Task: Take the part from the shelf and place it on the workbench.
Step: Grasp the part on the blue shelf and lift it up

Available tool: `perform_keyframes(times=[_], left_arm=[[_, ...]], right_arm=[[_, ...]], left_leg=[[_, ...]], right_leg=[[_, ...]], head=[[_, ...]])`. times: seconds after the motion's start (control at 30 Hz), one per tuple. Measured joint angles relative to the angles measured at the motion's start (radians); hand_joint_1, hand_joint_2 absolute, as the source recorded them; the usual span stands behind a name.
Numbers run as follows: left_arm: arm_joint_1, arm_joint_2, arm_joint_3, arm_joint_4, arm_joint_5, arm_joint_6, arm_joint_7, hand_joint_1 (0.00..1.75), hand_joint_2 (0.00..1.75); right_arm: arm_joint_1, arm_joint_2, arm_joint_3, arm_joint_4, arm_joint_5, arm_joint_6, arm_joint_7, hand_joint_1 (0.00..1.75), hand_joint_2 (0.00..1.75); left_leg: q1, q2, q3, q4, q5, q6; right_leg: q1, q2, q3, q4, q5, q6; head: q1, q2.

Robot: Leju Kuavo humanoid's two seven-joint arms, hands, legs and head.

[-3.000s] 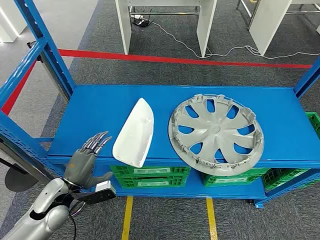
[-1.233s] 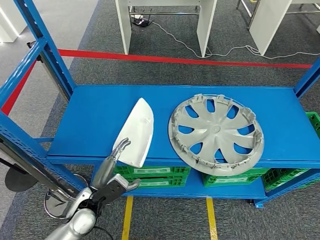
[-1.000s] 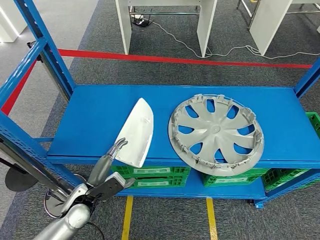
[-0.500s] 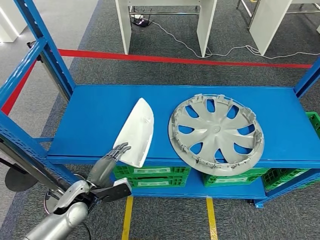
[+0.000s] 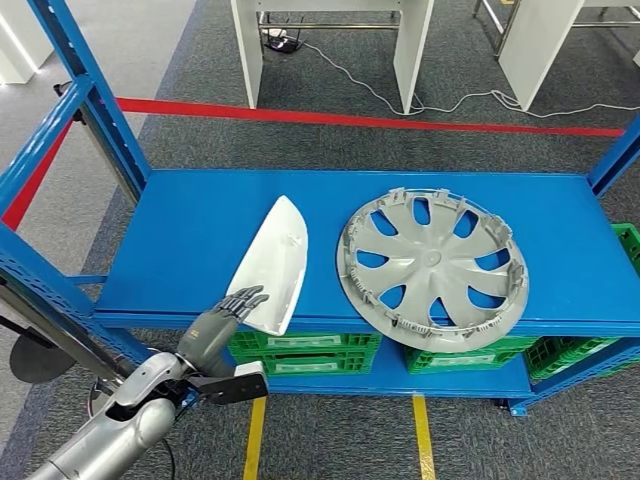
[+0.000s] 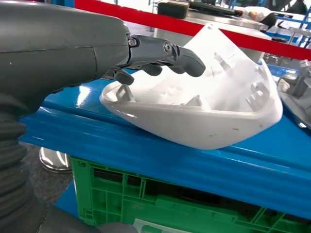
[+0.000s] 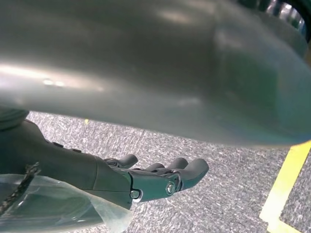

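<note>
My left robot hand [image 5: 219, 322] is open at the near end of the white part [image 5: 272, 265], fingers over its rim. The part's long axis runs front to back across the shelf [image 5: 181, 240], its far end tilted slightly right. The right robot hand [image 7: 146, 182] hangs open, far off.

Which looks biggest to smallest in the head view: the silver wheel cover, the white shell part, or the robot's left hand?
1. Wheel cover, clearly the largest.
2. White shell part.
3. Left hand, smallest as seen, though it is nearer the camera, so its true size is less sure.
</note>
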Motion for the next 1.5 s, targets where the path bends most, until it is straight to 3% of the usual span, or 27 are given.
perform_keyframes(times=[0.4,0.43,0.53,0.57,1.2,1.5], left_arm=[[-0.008,0.002,-0.023,0.000,-0.010,-0.002,0.002,0.02,1.75],[-0.008,0.002,-0.023,0.000,-0.010,-0.001,0.002,0.17,1.75],[-0.008,0.001,-0.023,0.000,-0.005,0.006,0.002,1.44,1.75],[-0.008,0.000,-0.023,0.000,-0.002,0.009,0.001,1.73,1.75],[-0.030,-0.009,-0.015,-0.001,0.012,0.053,-0.015,1.75,1.75],[-0.028,-0.009,-0.004,-0.003,0.028,0.080,-0.021,1.75,1.75]], right_arm=[[0.001,0.000,0.000,-0.002,0.021,0.013,0.019,0.00,0.00],[0.001,-0.001,0.000,-0.003,0.023,0.011,0.021,0.00,0.00],[0.002,-0.003,0.000,-0.008,0.032,0.002,0.027,0.00,0.00],[0.002,-0.004,0.000,-0.010,0.035,0.000,0.029,0.00,0.00],[0.000,0.002,0.000,0.028,0.044,0.054,0.033,0.00,0.00],[0.001,0.003,0.000,0.025,0.037,0.037,0.026,0.00,0.00]], left_leg=[[0.000,0.000,0.000,0.000,0.000,0.000],[0.000,0.000,0.000,0.000,0.000,0.000],[0.000,0.000,0.000,0.000,0.000,0.000],[0.000,0.000,0.000,0.000,0.000,0.000],[0.000,0.000,0.000,0.000,0.000,0.000],[0.000,0.000,0.000,0.000,0.000,0.000]], right_leg=[[0.000,0.000,0.000,0.000,0.000,0.000],[0.000,0.000,0.000,0.000,0.000,0.000],[0.000,0.000,0.000,0.000,0.000,0.000],[0.000,0.000,0.000,0.000,0.000,0.000],[0.000,0.000,0.000,0.000,0.000,0.000],[0.000,0.000,0.000,0.000,0.000,0.000]], head=[[0.000,0.000],[0.000,0.000],[0.000,0.000],[0.000,0.000],[0.000,0.000],[0.000,0.000]])
